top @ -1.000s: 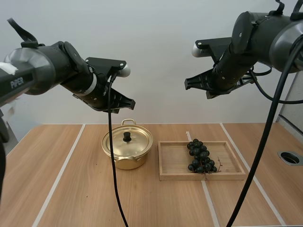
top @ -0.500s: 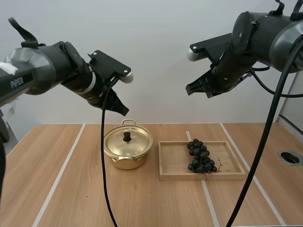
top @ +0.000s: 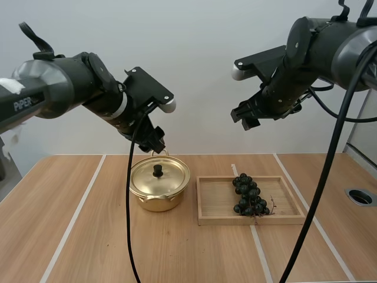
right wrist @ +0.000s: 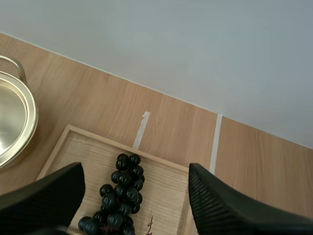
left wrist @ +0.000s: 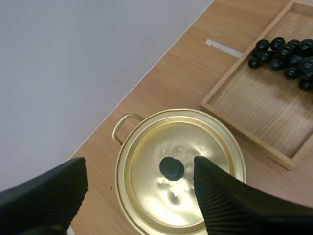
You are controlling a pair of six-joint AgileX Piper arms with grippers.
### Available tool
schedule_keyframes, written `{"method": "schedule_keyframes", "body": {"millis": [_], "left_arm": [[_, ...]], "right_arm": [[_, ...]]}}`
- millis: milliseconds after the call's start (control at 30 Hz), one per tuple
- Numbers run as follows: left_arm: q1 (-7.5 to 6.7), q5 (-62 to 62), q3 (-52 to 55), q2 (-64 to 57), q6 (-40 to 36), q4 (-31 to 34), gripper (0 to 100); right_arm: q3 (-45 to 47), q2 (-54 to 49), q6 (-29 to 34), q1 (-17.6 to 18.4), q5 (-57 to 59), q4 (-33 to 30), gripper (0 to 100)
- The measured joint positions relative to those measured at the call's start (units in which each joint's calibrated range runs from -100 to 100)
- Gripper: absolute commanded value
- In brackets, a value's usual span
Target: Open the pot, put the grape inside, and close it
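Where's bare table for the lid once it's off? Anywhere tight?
Widest: wooden table left of the shiny gold lidded pot, plus the strip in front of pot and shallow wooden tray. Also bare: the tray's left third, and table right of the tray. Tight: the pot-tray gap; the bunch of dark grapes takes the tray's middle-right.

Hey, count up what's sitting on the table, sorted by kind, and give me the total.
Gold pot: 1
Lid, on the pot: 1
Bunch of dark grapes, in the tray: 1
Wooden tray: 1
Total: 4
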Motion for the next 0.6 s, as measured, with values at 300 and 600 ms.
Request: {"method": "schedule_keyframes", "body": {"millis": [300,600], "left_arm": [[-4.45,2.6,-3.6,9.3,-8.6,11.2,100],[-4.45,7.7,-9.8,21.1,-11.5,12.5,100]], "right_arm": [[0.0,0.1,0.0,0.0,2.0,0.0,100],[0.0,0.1,0.0,0.0,2.6,0.4,100]]}}
